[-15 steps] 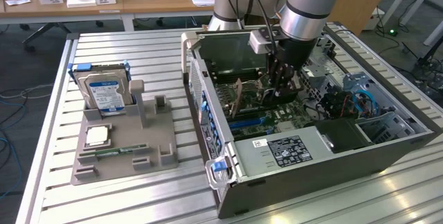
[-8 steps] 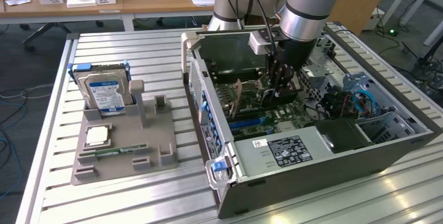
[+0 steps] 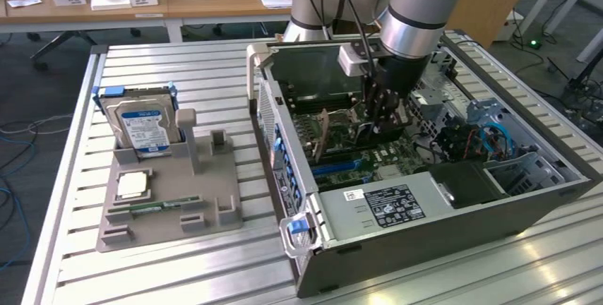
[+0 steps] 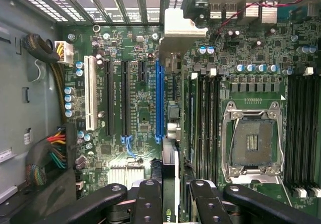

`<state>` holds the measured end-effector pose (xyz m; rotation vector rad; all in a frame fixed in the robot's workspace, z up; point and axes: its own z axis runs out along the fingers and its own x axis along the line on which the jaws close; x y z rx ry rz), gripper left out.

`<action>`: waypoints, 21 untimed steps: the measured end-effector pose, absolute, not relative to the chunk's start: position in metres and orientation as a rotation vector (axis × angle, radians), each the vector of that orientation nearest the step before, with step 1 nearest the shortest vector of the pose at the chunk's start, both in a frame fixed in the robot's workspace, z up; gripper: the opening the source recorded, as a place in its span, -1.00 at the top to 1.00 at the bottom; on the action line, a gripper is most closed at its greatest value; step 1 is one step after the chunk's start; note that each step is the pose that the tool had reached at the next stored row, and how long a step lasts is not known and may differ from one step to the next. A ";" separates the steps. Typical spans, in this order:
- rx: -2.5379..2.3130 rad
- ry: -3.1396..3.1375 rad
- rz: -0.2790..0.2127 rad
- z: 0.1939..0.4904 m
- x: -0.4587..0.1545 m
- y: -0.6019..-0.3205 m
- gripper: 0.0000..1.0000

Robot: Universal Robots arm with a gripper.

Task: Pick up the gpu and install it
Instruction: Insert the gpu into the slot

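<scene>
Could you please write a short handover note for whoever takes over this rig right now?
Gripper: fingers shut on the gpu.
Gpu: upright inside the open computer case, above the motherboard, near the blue slot, with its pale bracket at the far end from the fingers.
Done: gpu picked up and carried into the case.
Left: seating it; it does not look pressed into a slot yet.

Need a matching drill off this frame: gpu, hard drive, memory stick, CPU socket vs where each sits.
1 gpu
2 hard drive
3 memory stick
4 CPU socket

A flat on the grey tray
B fixed to the motherboard
C upright in the tray's rack
D gripped, inside the case

Pairs: 1-D, 2-C, 3-A, 4-B
</scene>
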<state>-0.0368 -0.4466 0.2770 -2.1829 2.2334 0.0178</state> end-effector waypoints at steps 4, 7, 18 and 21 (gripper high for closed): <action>-2.184 2.233 0.018 0.276 -0.038 -0.447 0.47; -2.185 2.231 0.018 0.275 -0.039 -0.447 0.47; -2.206 2.211 0.018 0.275 -0.042 -0.451 0.47; -2.212 2.205 0.018 0.275 -0.043 -0.452 0.47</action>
